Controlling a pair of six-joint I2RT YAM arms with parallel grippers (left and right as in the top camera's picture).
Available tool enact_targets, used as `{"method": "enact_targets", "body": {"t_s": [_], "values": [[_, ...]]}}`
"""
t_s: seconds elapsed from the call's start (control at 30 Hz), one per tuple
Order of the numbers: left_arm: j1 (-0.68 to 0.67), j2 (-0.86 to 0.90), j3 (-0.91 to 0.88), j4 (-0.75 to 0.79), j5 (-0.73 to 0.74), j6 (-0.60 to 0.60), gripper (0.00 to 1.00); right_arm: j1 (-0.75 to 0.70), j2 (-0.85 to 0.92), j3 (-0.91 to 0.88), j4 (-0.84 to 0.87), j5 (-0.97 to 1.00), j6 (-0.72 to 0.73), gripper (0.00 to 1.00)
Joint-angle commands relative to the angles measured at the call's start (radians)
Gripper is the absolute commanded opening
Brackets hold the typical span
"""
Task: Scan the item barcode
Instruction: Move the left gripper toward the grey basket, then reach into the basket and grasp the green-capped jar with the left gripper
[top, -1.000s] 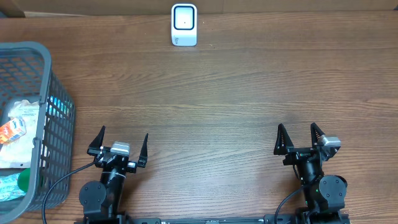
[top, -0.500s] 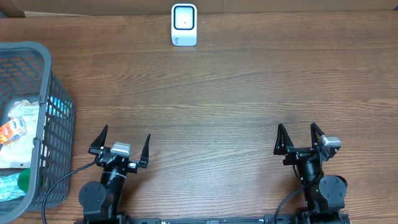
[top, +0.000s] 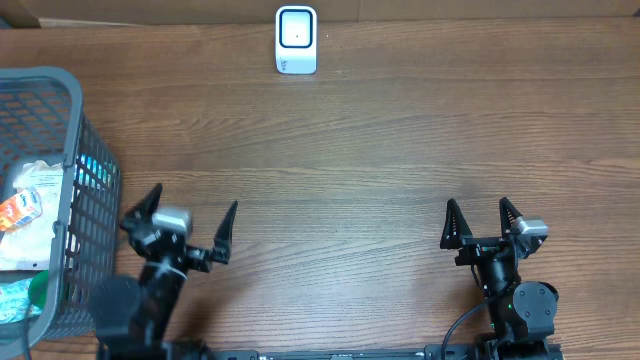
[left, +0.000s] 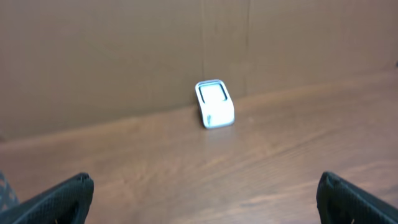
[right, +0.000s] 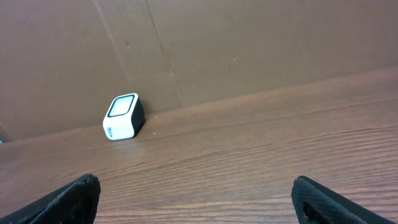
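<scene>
Two claws wide open, empty: left gripper (top: 195, 198), right gripper (top: 478, 203). Items (top: 32, 190) sit in basket (top: 72, 95), just left of left gripper; left arm nearer. Item's long axis unclear. Scanner (top: 296, 40) far side, centre.

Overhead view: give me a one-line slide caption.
Left fingers and right fingers open above wooden table, grey basket of items at left, white scanner at far edge.
</scene>
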Motion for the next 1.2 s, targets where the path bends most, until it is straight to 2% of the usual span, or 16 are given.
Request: {"method": "enact_targets", "body": {"t_s": [0.0, 0.13, 0.3, 0.4, 0.6, 0.73, 0.83, 1.0, 1.07, 1.17], "values": [[-0.006, 0.173, 0.197, -0.09, 0.033, -0.017, 0.99, -0.002, -0.012, -0.01, 0.006, -0.005, 0.004, 1.0], [-0.006, 0.403, 0.476, -0.321, 0.036, -0.015, 1.0, -0.002, -0.012, -0.01, 0.006, -0.005, 0.004, 1.0], [-0.006, 0.682, 0.875, -0.696, 0.037, 0.017, 1.0, -0.002, -0.012, -0.01, 0.006, -0.005, 0.004, 1.0], [-0.006, 0.807, 1.058, -0.839, 0.036, 0.017, 0.99, -0.002, -0.012, -0.01, 0.006, -0.005, 0.004, 1.0], [-0.005, 0.927, 1.17, -0.886, 0.066, -0.014, 1.0, -0.002, -0.012, -0.01, 0.006, -0.005, 0.004, 1.0], [0.045, 0.943, 1.23, -0.883, 0.006, -0.175, 1.0, -0.002, -0.012, -0.01, 0.006, -0.005, 0.004, 1.0], [0.13, 0.943, 1.315, -0.909, -0.017, -0.296, 1.0, -0.002, -0.012, -0.01, 0.006, -0.005, 0.004, 1.0], [0.348, 0.943, 1.43, -0.989, -0.071, -0.452, 1.0, -0.002, -0.012, -0.01, 0.006, -0.005, 0.004, 1.0], [0.474, 0.945, 1.432, -1.033, -0.155, -0.523, 1.0, -0.002, -0.012, -0.01, 0.006, -0.005, 0.004, 1.0], [0.576, 0.966, 1.418, -1.089, -0.26, -0.623, 1.0, -0.002, -0.012, -0.01, 0.006, -0.005, 0.004, 1.0]]}}
